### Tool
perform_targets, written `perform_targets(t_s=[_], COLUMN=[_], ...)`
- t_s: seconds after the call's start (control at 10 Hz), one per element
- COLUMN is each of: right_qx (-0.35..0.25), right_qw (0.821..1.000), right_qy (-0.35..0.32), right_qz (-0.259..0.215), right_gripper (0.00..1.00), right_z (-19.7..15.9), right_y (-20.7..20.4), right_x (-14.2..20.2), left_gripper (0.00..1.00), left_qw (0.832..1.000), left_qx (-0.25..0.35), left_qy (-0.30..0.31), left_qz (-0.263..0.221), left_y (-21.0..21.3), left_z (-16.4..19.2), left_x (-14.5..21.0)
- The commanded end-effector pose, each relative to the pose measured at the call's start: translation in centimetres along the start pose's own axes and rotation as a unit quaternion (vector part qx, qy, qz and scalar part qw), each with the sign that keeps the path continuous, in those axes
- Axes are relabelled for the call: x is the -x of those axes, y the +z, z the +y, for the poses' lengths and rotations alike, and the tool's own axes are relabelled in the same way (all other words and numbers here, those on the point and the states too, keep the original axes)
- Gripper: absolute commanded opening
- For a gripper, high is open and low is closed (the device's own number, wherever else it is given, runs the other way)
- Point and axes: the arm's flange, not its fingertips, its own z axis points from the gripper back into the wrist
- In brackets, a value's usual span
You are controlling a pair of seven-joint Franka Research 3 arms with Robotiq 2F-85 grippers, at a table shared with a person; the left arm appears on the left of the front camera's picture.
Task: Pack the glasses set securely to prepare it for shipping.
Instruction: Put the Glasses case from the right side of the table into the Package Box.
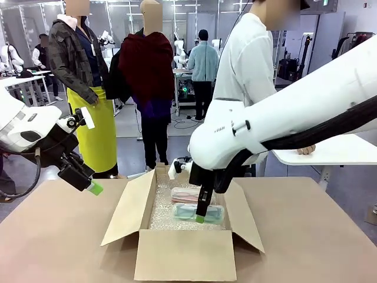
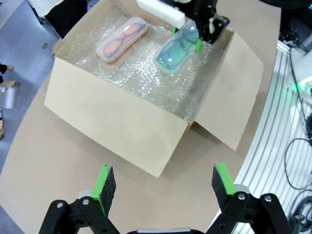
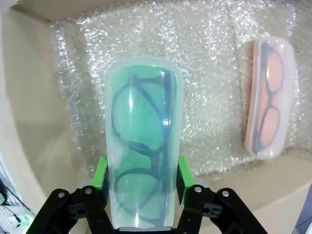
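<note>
the right gripper, clenched on the mint-green case inside the box, should lay it flat on the bubble wrap, clear of the pink case at its 12 o'clock, while the left gripper hangs released.

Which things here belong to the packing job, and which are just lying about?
Job:
- mint-green see-through oblong glasses case, gripped by right claw
- pink see-through oblong glasses case
- open brown cardboard box
- clear bubble-wrap lining

Not in use:
- left claw, open over the brown table
- white side table
</note>
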Motion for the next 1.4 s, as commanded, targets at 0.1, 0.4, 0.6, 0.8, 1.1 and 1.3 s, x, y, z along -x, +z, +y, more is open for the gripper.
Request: perform_targets(t_s=[0.1, 0.4, 0.6, 0.8, 1.1, 1.3], right_qx=[0.027, 0.023, 0.028, 0.028, 0.022, 0.022], right_qw=[0.999, 1.0, 1.0, 0.999, 1.0, 1.0], right_qy=[0.015, 0.001, 0.001, 0.004, 0.013, 0.013], right_qz=[0.015, 0.016, 0.014, 0.024, 0.007, 0.007], right_gripper=[0.31, 0.8, 1.0, 1.0, 1.0, 1.0], right_z=[-1.1, -1.9, -1.9, -1.4, -1.9, -1.9], right_y=[-2.7, -4.2, -3.6, -3.2, -3.4, -3.4], right_x=[-1.8, -2.4, -3.1, -3.3, -3.2, -3.2], left_gripper=[1.0, 1.0, 1.0, 1.0, 1.0, 1.0], left_qw=[1.0, 1.0, 1.0, 1.0, 1.0, 1.0], left_qx=[0.005, 0.005, 0.005, 0.005, 0.005, 0.005], left_qy=[-0.005, -0.005, -0.005, -0.005, -0.005, -0.005], left_qz=[-0.011, -0.011, -0.011, -0.011, -0.011, -0.011], left_y=[0.1, 0.1, 0.1, 0.1, 0.1, 0.1], left_z=[0.2, 0.2, 0.2, 0.2, 0.2, 0.2], left_x=[0.1, 0.1, 0.1, 0.1, 0.1, 0.1])
